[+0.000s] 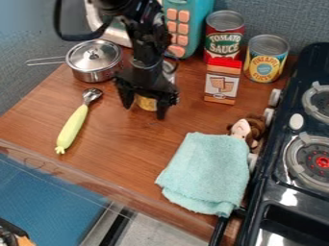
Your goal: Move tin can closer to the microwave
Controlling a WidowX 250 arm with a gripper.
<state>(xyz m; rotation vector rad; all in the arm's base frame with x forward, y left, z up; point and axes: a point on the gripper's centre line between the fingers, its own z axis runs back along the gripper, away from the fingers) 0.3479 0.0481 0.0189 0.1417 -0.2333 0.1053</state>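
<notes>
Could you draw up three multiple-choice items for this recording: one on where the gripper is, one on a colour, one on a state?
1. Where is the gripper?
A. Over the stove
B. At a tin can, between the pot and the small box
C. Over the folded cloth

2. What colour is the handle of the scoop?
A. Yellow-green
B. Black
C. Red

3. How is the pot's lid?
A. Leaning against the box
B. Upside down on the counter
C. Set on the pot

Right letters:
1: B, the jaws hang about the can, with the pot on the picture's left and the box on its right.
2: A, the whole handle shows pale yellow-green.
3: C, the lid covers the pot's mouth, knob up.
</notes>
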